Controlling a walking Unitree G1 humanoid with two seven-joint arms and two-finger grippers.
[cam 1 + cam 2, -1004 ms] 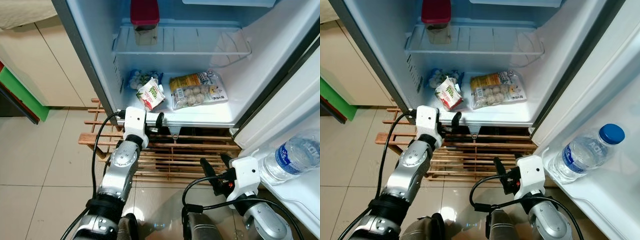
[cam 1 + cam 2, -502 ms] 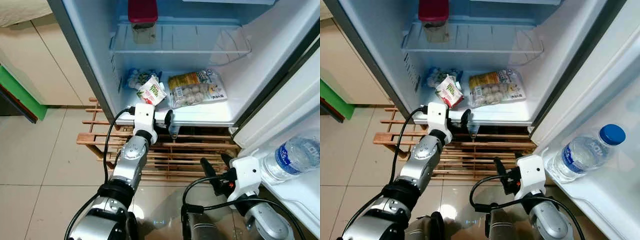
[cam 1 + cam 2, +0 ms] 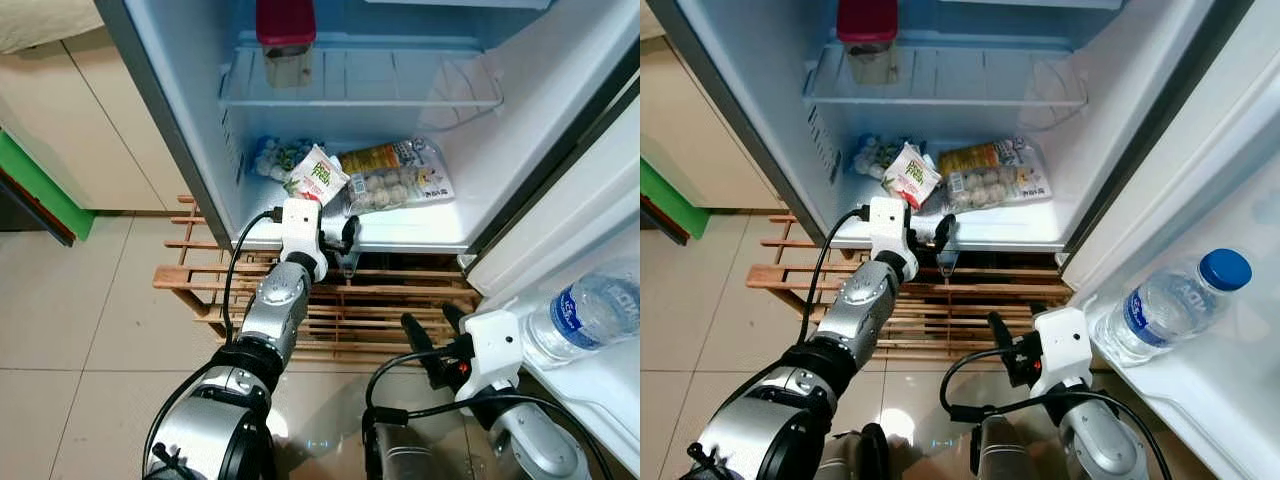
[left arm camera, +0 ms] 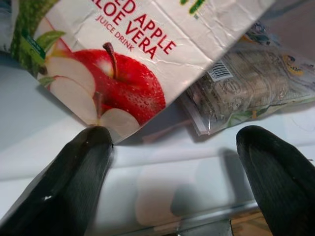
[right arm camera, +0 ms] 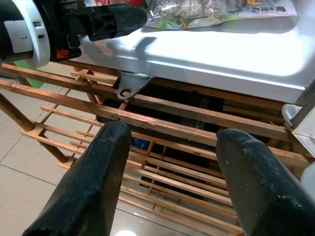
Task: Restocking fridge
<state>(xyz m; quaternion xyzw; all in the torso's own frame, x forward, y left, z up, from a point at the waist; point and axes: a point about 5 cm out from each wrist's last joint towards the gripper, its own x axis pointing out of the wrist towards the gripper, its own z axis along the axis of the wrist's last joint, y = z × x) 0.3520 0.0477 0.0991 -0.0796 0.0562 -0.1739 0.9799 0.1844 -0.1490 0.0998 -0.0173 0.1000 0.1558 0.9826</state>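
Nearest, low at the right: right gripper (image 3: 1003, 352) hanging idle above the floor tiles, fingers spread wide, nothing between them; in its wrist view, facing the wooden rack (image 5: 162, 147) under the fridge.

Further on, at the front edge of the fridge floor (image 3: 420, 232): left gripper (image 3: 336, 232), fingers parted and empty, tips just at the floor's front lip. In the left wrist view, one fingertip (image 4: 78, 162) right under the lower corner of the juice carton (image 3: 317, 178), seemingly touching it, not pinching.

On the fridge floor itself: carton tilted, toward the front left corner, leaning partly over the bag of fish balls (image 3: 397, 180), which lies across the middle. Behind the carton, near the back left corner, another small packet (image 3: 270, 158). Higher and deeper, on the wire shelf (image 3: 360, 80), a red-lidded container (image 3: 287, 40) at the left end. In the door shelf (image 3: 1200, 390) at the right, a water bottle (image 3: 1170, 305) standing upright.

Probably the releasing or nudging step. Risk from here: carton not lying flat, so liable to tip forward over the front edge if bumped while pulling back; also possible to crush the bag with a hard push.
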